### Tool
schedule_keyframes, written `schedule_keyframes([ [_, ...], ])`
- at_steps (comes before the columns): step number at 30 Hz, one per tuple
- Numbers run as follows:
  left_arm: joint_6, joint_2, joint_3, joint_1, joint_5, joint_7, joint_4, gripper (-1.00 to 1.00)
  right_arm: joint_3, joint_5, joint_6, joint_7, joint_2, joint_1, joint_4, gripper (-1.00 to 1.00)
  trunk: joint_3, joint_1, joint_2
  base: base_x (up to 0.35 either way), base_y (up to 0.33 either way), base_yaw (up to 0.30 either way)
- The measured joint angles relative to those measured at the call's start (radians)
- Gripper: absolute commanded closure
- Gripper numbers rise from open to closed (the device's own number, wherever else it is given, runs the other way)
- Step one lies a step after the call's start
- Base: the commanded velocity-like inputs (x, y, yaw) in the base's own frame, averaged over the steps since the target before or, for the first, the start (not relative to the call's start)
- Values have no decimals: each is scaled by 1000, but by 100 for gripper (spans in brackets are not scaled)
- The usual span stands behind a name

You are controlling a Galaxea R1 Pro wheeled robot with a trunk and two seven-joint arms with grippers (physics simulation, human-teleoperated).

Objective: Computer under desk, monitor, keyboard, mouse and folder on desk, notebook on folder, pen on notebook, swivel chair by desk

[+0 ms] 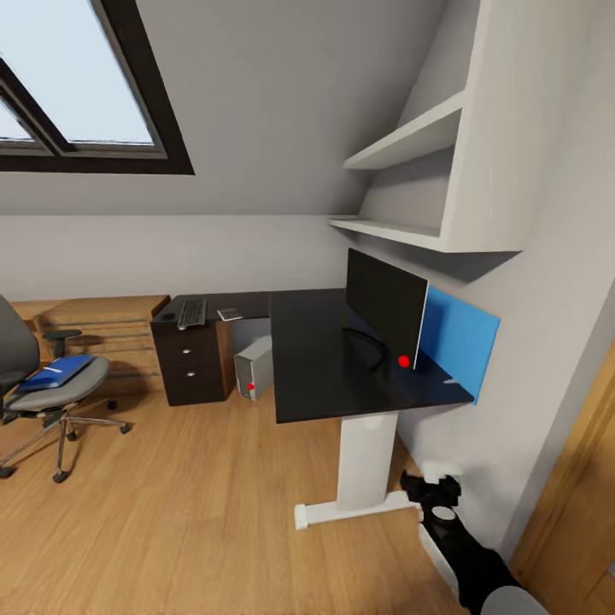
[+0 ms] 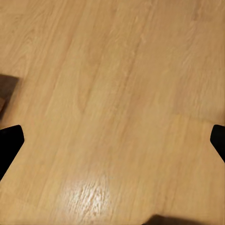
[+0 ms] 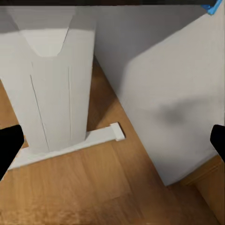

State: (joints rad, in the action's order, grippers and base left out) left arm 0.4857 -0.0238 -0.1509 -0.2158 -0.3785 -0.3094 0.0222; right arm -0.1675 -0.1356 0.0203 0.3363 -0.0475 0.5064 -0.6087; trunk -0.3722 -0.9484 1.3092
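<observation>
My right gripper [image 3: 112,140] is spread wide and empty, its fingertips [image 3: 9,145] framing the desk's white leg [image 3: 54,79] and the wall; my left gripper [image 2: 112,140] is just as open over bare wooden floor [image 2: 112,93]. Farther off I see the desk [image 1: 316,376] carrying the monitor [image 1: 384,303], and the computer [image 1: 254,367] under it. The keyboard [image 1: 191,313] lies at the desk's far end. The folder [image 1: 55,373] rests on the swivel chair [image 1: 43,393].

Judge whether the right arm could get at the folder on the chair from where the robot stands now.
Probably not. The folder lies on the chair far across the floor at the left, while the right claw hangs low by the desk leg at the right. The robot would have to drive closer.
</observation>
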Motion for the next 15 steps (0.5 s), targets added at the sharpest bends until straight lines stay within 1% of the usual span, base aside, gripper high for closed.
schedule_keyframes([
  [1, 0, 0, 0, 0, 0, 0, 0, -100, -3, 1, -30, 1, 5, 0, 54, -100, 0, 0, 0, -15, 12, 0],
  [2, 1, 0, 0, 0, -1, 0, 0, -100, -11, 1, -101, 2, 19, 0, 150, -100, 0, 0, 0, -12, 9, 0],
  [3, 1, 0, 0, 0, -1, 0, 0, -100, -16, 3, -143, 2, 30, 0, 207, -100, 0, 0, 0, -8, 6, 0],
  [4, 2, 0, 0, 0, -1, 0, 1, -100, -28, 4, -227, 2, 53, 0, 302, -100, 0, 0, 0, -6, 5, 0],
  [5, 2, 0, 0, 0, -1, 0, 1, -100, -36, 6, -271, 2, 66, 0, 354, -100, 0, 0, 0, -4, 3, 27],
  [6, 2, 0, 0, 0, -1, 0, 0, -100, -48, 6, -350, 1, 87, 0, 439, -100, 0, 0, 0, -3, 2, 62],
  [8, 2, 1, 0, 0, -1, -1, 1, -100, -59, 8, -421, -1, 106, 0, 510, -100, 0, 0, 0, -2, 1, 145],
  [9, 2, 0, 0, 0, -1, -1, 1, -100, -68, 7, -490, -3, 126, 0, 569, -100, 3, 4, -7, -1, 1, 220],
  [10, 2, 0, 0, 0, -2, -2, 1, -100, -70, 5, -519, -5, 135, 0, 592, -100, 6, 8, -14, 0, 0, 268],
  [11, -6, 0, 0, 0, -26, -1, 0, -100, -73, -1, -558, -6, 146, -1, 621, -100, 9, 11, -21, 0, 0, 271],
  [13, -25, 2, -4, 0, -33, -1, 4, -100, -74, -2, -564, -6, 149, -1, 625, -100, 15, 19, -35, 0, 0, 271],
  [14, -51, 4, -6, 0, -35, 0, 15, -100, -75, -3, -565, -6, 151, -1, 626, -100, 18, 23, -42, 0, 0, 257],
  [15, -119, 5, -10, 0, -34, 1, 68, -100, -75, -3, -566, -6, 151, -1, 627, -100, 20, 27, -49, 0, 0, 180],
])
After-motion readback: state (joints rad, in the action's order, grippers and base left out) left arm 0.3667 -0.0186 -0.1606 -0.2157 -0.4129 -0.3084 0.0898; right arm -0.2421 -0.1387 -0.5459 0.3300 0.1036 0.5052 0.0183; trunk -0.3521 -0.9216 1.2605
